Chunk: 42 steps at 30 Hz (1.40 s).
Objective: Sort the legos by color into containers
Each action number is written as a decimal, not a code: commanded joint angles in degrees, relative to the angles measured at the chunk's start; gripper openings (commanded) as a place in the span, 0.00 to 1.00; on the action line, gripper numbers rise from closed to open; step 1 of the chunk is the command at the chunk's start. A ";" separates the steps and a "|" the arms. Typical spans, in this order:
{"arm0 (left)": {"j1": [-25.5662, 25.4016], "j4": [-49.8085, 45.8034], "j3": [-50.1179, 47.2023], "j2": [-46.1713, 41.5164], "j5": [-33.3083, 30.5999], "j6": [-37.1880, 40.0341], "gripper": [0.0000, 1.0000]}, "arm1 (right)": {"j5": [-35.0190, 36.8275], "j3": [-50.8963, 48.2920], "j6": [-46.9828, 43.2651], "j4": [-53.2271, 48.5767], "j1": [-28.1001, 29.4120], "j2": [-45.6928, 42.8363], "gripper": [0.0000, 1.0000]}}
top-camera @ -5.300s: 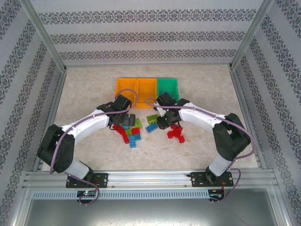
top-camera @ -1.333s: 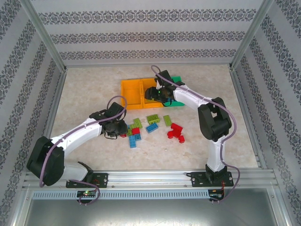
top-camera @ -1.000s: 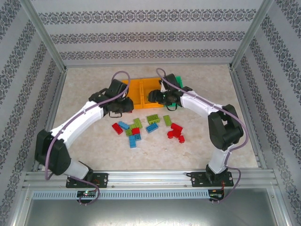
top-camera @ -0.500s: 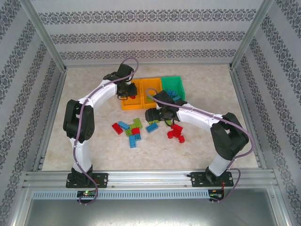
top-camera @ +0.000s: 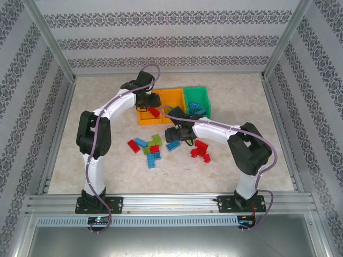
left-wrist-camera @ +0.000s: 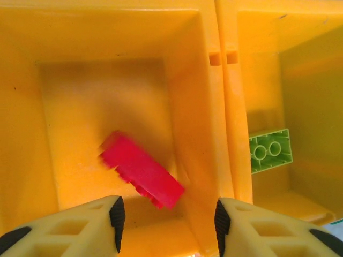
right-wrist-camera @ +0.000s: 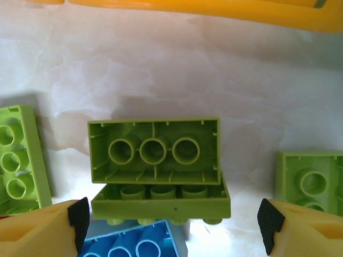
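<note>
Fingers [left-wrist-camera: 64, 235] of my left gripper [left-wrist-camera: 167, 227] are half open over the left orange bin [left-wrist-camera: 195, 107], holding nothing. A red brick [left-wrist-camera: 142, 176] is inside it. My right gripper [right-wrist-camera: 170, 219] is wide open, over a green brick [right-wrist-camera: 154, 151] on the table [right-wrist-camera: 225, 80].

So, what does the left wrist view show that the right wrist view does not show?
Left wrist, not right wrist: a red plastic brick inside an orange-yellow plastic bin, under the open left tool. Right wrist, not left wrist: a lime green plastic brick lying hollow side up on the table, framed by the open right tool, with a blue plastic brick beside it. Both: orange-yellow bin plastic and lime green bricks.
</note>
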 commanded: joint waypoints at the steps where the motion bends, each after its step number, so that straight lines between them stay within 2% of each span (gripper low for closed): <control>1: 0.06 0.40 -1.35 -2.94 -0.25 0.28 0.56 | 1.16 1.84 -0.28 -1.64 1.02 1.59 0.85; 10: 0.03 1.99 -4.73 -6.18 -0.40 -0.79 0.73 | 0.86 2.31 -1.55 -2.42 1.73 2.37 0.83; 21: 0.07 2.62 -7.84 -9.67 -1.17 -0.67 0.74 | 2.68 4.39 -1.89 -4.62 1.76 5.04 0.74; 30: 0.06 2.62 -10.18 -11.10 -2.93 -0.49 0.75 | 2.66 2.69 -1.36 -3.87 1.73 1.10 0.61; 42: 0.02 2.13 -12.85 -13.36 -5.40 0.21 0.75 | 0.00 3.14 -2.36 -3.02 -0.44 -4.52 0.59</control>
